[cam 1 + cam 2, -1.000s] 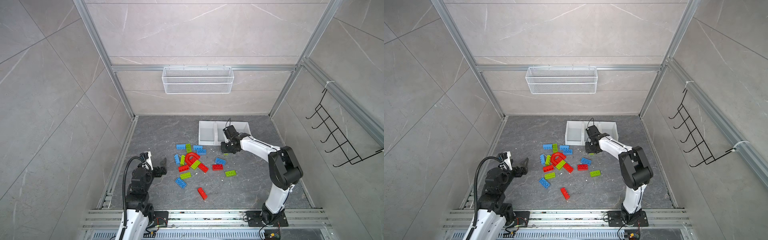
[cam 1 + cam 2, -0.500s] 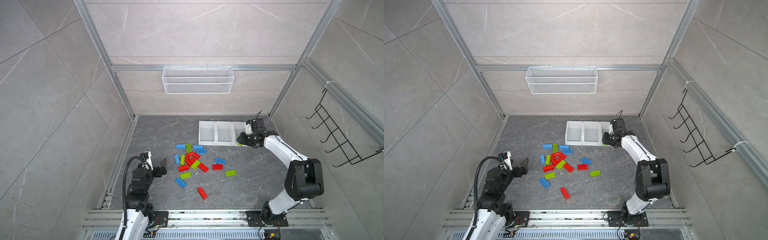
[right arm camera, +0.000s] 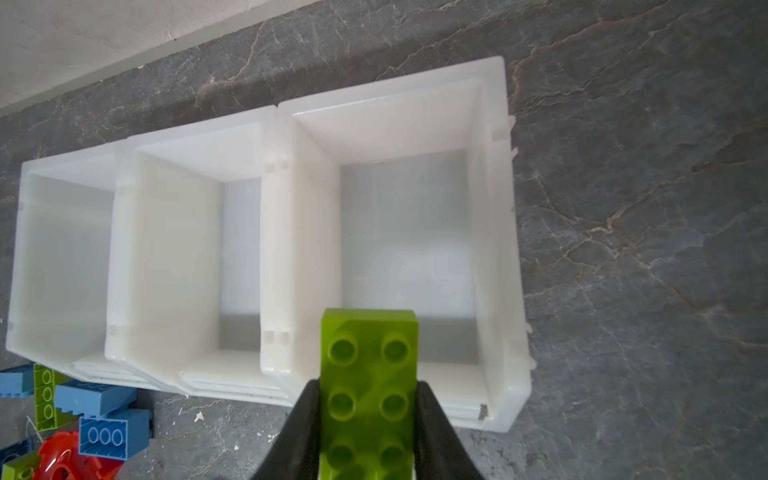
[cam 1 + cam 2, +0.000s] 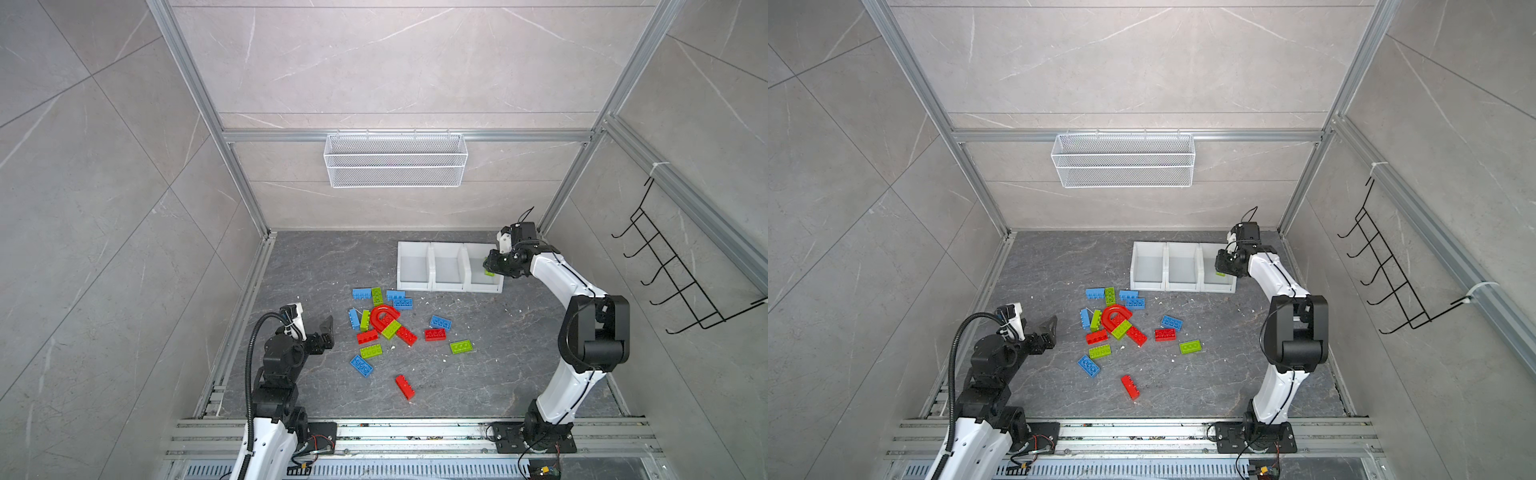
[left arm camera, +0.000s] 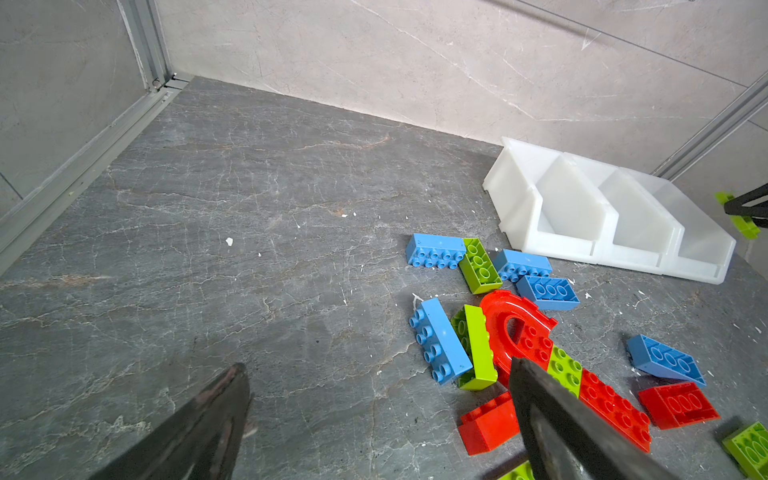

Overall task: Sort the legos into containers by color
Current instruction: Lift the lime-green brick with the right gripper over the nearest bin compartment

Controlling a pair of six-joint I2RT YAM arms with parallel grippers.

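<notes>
Swung over from the scattered legos, the right gripper pinches a glossy lime-green studded plastic brick above the white plastic containers, over the end bin (its own side); the left gripper stays spread.

Bricks were glossy plastic. Bins were smooth, milky white plastic. Floor looked matt, veined stone. Basket was white wire mesh; frame bare metal.

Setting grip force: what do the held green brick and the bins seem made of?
The green brick looks like hard glossy moulded plastic: its studs catch highlights. The bins look like slightly translucent white plastic, satin: light glows through the walls.
</notes>
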